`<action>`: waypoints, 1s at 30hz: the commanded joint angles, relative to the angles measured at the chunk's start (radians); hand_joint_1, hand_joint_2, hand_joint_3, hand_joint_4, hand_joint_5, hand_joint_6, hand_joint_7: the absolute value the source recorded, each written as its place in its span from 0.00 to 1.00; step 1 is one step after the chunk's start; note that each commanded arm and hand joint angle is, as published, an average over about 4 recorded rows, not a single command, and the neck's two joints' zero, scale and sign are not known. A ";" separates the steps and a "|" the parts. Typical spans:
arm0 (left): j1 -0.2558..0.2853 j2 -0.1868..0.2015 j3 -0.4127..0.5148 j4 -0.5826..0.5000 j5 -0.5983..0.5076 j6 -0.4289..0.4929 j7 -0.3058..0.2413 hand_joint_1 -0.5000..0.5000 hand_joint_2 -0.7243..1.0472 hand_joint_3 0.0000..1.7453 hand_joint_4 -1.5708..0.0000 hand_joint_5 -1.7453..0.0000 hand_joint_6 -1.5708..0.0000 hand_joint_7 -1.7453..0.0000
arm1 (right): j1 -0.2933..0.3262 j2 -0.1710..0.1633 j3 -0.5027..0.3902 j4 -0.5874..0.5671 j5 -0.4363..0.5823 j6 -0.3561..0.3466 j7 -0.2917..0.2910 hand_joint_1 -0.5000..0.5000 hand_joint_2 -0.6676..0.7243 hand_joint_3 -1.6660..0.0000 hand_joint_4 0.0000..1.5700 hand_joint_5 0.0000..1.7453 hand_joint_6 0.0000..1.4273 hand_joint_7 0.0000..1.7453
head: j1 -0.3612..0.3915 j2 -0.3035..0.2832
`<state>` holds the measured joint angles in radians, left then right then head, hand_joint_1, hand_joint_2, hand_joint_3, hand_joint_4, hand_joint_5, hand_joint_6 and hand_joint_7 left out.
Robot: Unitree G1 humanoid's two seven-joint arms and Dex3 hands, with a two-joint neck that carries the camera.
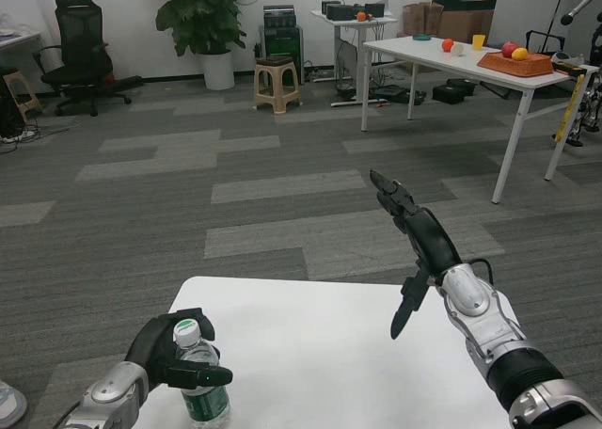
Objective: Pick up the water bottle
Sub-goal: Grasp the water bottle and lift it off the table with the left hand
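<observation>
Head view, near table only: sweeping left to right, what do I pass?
Left robot hand gripping the water bottle → bare white table → raised right robot hand, fingers apart, holding nothing.

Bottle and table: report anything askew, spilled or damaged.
Nothing stands out. The bottle stands upright and capped on the table, gripped by the left hand. The right hand is raised, holding nothing. No spill shows.
</observation>
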<state>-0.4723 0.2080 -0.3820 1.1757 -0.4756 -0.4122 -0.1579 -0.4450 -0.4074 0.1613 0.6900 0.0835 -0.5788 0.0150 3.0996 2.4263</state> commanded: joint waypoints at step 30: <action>-0.089 0.040 0.075 -0.280 0.237 -0.057 0.003 0.58 0.58 0.06 0.00 0.00 0.15 0.04 | -0.011 0.004 0.001 0.005 0.005 -0.003 -0.004 0.04 0.95 1.00 0.00 0.00 0.00 0.00 | 0.005 0.006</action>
<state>-0.5181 0.2382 -0.3233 0.9301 -0.2637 -0.4928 -0.1504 -0.4450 -0.4054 0.1616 0.6927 0.0836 -0.5790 0.0147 3.1044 2.4313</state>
